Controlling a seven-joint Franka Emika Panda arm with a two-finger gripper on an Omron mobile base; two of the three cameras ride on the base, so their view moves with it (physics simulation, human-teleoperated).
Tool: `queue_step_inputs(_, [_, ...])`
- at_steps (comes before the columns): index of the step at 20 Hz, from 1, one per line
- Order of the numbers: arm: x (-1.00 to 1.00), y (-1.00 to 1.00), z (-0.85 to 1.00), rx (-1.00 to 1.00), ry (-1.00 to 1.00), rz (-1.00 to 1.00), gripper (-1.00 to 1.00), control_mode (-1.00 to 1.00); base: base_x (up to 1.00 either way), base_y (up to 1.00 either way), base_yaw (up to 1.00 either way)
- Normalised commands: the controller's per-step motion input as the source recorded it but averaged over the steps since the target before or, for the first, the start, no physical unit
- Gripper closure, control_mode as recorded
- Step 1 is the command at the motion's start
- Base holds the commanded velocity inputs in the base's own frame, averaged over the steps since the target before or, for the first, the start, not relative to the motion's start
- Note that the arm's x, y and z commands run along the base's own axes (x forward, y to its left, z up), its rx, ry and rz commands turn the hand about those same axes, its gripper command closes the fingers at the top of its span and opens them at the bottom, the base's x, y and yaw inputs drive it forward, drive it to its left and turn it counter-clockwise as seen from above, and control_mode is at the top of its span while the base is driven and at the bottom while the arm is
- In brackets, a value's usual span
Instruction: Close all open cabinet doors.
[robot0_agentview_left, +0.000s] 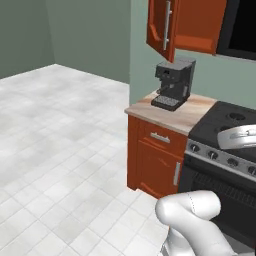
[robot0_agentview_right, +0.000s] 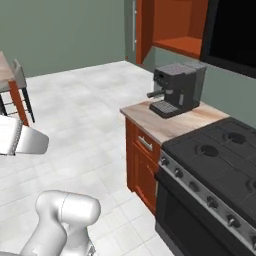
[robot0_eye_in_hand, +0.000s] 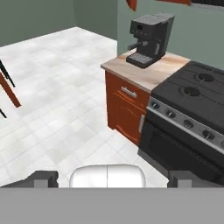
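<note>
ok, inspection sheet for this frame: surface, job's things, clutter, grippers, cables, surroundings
Surface: light wooden counter beside black stove.
Job's things: wall cabinet door swung open above the counter; cabinet interior exposed.
Clutter: black coffee machine standing on the counter.
Grippers: fingers spread apart, nothing between them, far from the door.
Cables: nothing seen.
Surroundings: white tiled floor, green walls, base cabinet drawer, chair.

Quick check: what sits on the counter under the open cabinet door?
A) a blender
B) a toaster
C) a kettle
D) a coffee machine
D: a dark coffee machine stands on the counter left of the stove, below the open cabinet door.
</note>
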Motion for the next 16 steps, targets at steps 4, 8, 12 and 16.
queue_step_inputs(4, [0.00, 0.00, 0.00, 0.00, 0.00, 0.00, -1.00, 1.00, 1.00, 0.74, -0.37])
queue_step_inputs(8, [0.00, 0.00, 0.00, 0.00, 0.00, 0.00, -1.00, 1.00, 0.98, 0.64, -0.46])
queue_step_inputs(12, [0.00, 0.00, 0.00, 0.00, 0.00, 0.00, -1.00, 1.00, 0.79, 0.46, -0.57])
queue_step_inputs(16, [0.00, 0.00, 0.00, 0.00, 0.00, 0.00, -1.00, 1.00, 0.68, 0.31, -0.62])
